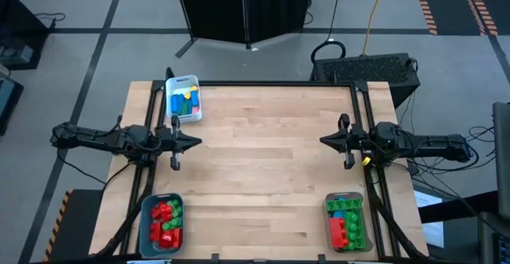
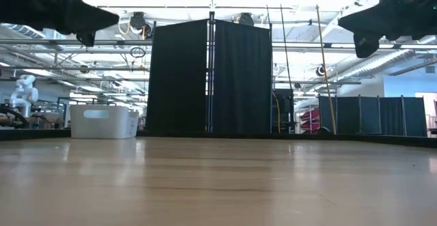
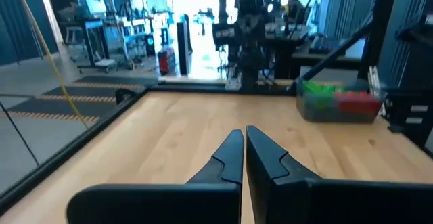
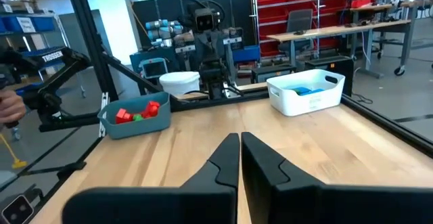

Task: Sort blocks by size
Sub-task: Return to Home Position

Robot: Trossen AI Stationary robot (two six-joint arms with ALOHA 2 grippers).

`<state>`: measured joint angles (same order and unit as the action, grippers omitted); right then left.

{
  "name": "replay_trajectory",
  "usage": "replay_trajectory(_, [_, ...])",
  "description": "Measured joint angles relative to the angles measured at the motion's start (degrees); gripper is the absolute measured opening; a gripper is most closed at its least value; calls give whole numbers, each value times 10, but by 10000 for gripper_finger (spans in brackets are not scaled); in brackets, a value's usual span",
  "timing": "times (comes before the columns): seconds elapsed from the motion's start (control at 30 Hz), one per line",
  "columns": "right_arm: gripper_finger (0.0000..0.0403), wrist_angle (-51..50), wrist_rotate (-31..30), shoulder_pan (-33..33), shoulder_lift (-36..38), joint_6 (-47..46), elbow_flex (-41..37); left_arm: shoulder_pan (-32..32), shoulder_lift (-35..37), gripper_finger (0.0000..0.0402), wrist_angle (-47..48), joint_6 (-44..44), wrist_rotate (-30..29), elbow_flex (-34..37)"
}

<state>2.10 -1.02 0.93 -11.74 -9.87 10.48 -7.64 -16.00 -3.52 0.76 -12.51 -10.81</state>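
I'm holding left gripper and right gripper closed, empty; coloured studded plastic blocks are lying jumbled, axes unclear, in three bins.

White bin at wooden table's far-left corner; teal bin near-left; clear bin near-right; black curtained booth beyond.

Taking the table from above as a dial, the far bin sits at eleven o'clock, the near-left bin at seven and the near-right bin at five, each holding blocks. The left gripper hangs at nine, the right gripper at three, well apart.
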Motion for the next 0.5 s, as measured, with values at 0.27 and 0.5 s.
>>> replay_trajectory(0.27, [0, -38, 0, 0, 48, 4, 0, 0, 46, 0, 43, 9, -1, 0])
replay_trajectory(0.5, [0, -41, 0, 0, 61, 4, -5, 0, 69, 0, 69, 10, -2, 0])
